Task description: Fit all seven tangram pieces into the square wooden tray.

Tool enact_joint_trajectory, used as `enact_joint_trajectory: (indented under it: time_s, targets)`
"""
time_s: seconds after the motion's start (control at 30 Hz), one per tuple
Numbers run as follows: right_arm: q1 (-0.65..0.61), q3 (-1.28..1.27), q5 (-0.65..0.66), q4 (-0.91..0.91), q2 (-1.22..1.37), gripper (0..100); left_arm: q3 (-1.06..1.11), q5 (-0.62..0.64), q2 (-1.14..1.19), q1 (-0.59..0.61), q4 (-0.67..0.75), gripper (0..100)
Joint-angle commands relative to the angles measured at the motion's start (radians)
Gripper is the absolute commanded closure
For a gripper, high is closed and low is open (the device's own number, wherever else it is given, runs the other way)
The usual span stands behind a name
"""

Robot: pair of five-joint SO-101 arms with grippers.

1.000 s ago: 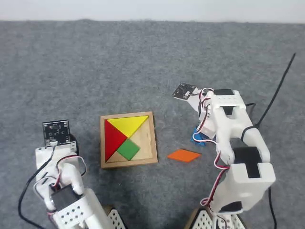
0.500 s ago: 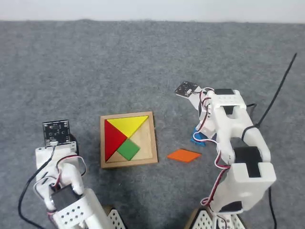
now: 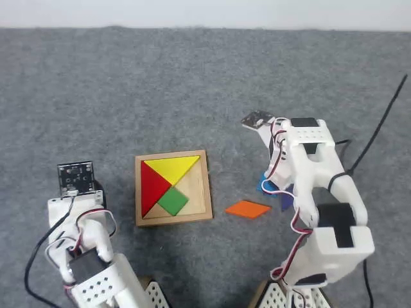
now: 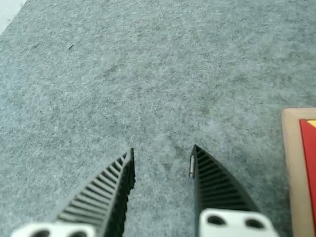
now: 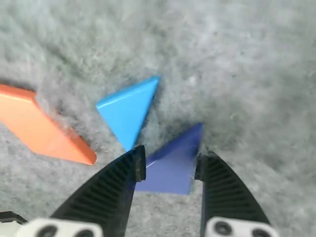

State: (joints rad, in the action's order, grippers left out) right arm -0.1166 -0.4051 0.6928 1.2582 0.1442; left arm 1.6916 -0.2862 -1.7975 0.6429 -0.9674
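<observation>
Wooden and square, the tray (image 3: 171, 154) lies on the grey carpet (image 3: 192, 83) with three pieces in it. A yellow triangle (image 3: 170, 169) fills one side, a red triangle (image 3: 151, 187) sits against it along the neighbouring side, and a green square (image 3: 173, 201) touches both at the tray's middle. The rest of the tray floor is bare wood.

Outside the tray, near the edge farthest from the red triangle, lies an orange parallelogram (image 3: 248, 208). Beyond it, farther from the tray, are a light blue triangle (image 5: 129, 111) and a dark blue triangle (image 5: 173, 165), close together on the carpet. The right gripper (image 5: 170, 160) is low over them, its jaws spread to either side of the dark blue triangle, which lies flat between the tips. The left gripper (image 4: 162, 158) hangs over bare carpet just off the tray's red-triangle side, jaws apart and holding nothing.
</observation>
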Motion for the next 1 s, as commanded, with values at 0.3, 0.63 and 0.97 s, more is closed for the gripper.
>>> enact_joint_trajectory:
  time_s: [0.3,0.63,0.97]
  targets:
    - [0.114,-0.025,-0.066,0.081,-0.064,74.9,-0.012,-0.008,-0.023,-0.009,-0.006,82]
    - [0.039,-0.072,-0.250,-0.031,-0.062,76.4,-0.012,-0.008,-0.023,-0.009,-0.006,82]
    - [0.035,-0.071,-0.308,-0.131,0.007,80.9,-0.012,-0.011,-0.023,-0.009,-0.012,82]
